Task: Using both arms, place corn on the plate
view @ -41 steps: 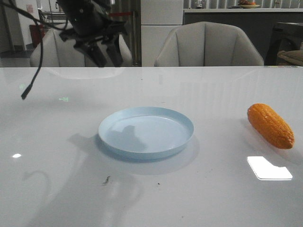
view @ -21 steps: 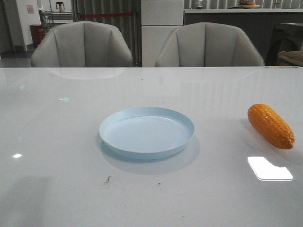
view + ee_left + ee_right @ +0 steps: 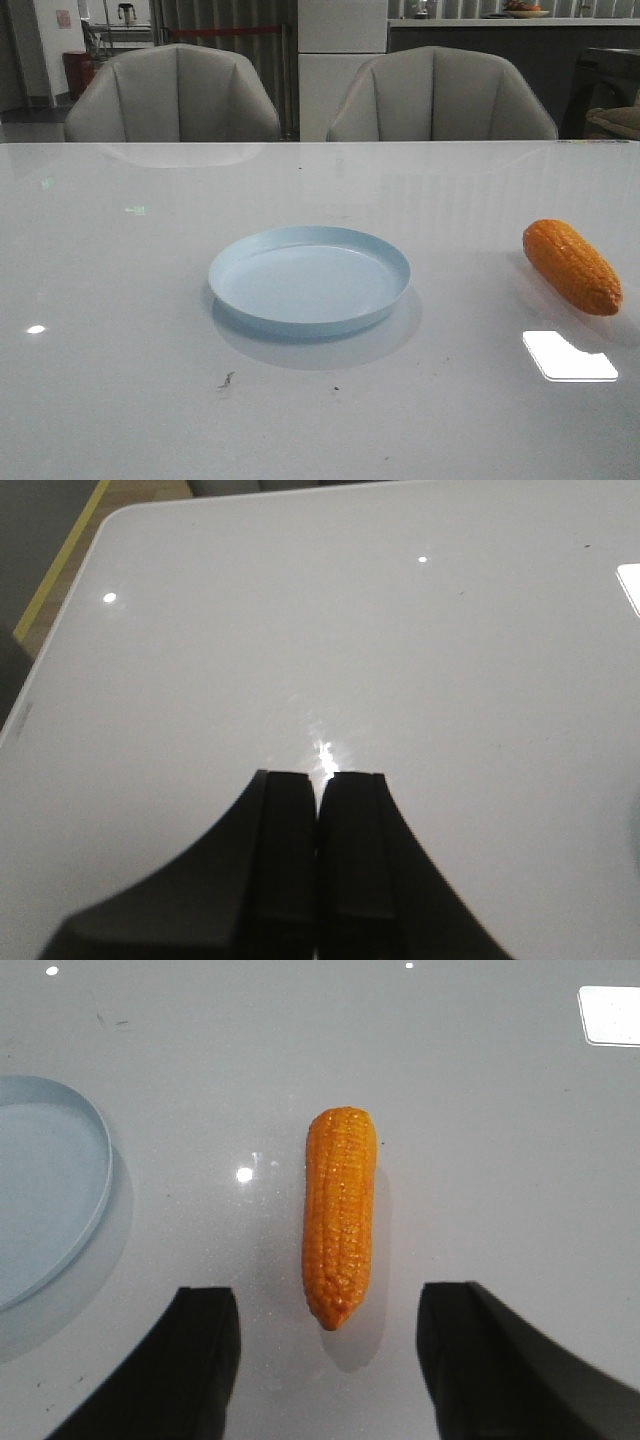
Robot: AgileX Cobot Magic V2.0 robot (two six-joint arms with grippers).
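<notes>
Corn (image 3: 571, 266) lies on its side at the right edge of the front view, well apart from the plate (image 3: 310, 278) at centre, which holds nothing. It looks like hollow plastic: probably light and stiff, its bumpy rows giving some bite, though it may roll on the glossy tabletop (image 3: 150, 380). The thick middle seems the best hold. The right hand (image 3: 330, 1360) is spread wide, held well above the table; the left hand (image 3: 319, 865) is closed on nothing.

An orange corn cob (image 3: 571, 266) with bumpy kernel rows lies on its side on the counter's right part, well apart from the empty, pale blue round plate (image 3: 310, 279) at centre.
</notes>
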